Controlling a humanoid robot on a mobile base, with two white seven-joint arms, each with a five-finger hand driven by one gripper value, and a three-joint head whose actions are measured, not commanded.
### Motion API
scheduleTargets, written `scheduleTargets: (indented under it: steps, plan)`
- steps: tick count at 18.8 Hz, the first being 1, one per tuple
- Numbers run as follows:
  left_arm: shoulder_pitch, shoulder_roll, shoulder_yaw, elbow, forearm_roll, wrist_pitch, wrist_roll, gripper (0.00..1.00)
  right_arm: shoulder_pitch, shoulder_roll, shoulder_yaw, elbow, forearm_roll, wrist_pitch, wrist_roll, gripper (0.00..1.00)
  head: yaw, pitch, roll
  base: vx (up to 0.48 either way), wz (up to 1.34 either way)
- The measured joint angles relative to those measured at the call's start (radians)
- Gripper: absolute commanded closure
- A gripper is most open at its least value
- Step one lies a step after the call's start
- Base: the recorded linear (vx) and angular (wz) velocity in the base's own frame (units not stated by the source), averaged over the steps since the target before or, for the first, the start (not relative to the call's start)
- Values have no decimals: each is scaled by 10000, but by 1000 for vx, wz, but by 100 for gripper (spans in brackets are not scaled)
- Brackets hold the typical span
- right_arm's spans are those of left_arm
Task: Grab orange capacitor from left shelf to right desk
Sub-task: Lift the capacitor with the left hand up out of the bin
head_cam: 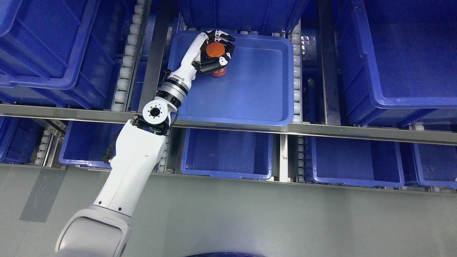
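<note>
An orange capacitor (216,50), a short upright cylinder, stands in the far left corner of a shallow blue bin (250,96) on the shelf. My left hand (218,50) reaches up from the lower left into that bin. Its black and white fingers (213,65) are curled around the capacitor's sides, thumb below and the other fingers above. The capacitor's lower part shows under the thumb, and I cannot tell whether it is off the bin floor. My right arm is out of view.
Large blue bins (46,46) fill the upper shelf to the left, right and behind. White roller tracks (126,60) and a metal shelf rail (321,130) frame the bin. Lower blue bins (226,151) sit below, then grey floor (285,217).
</note>
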Motion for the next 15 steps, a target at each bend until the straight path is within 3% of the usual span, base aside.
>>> scheduleTargets:
  steps: [15]
  plan:
    - [59,0,786,-2574,763,-12,-51,99,-3,0,0,0,0,-38,0,0,0,0,0,0,0]
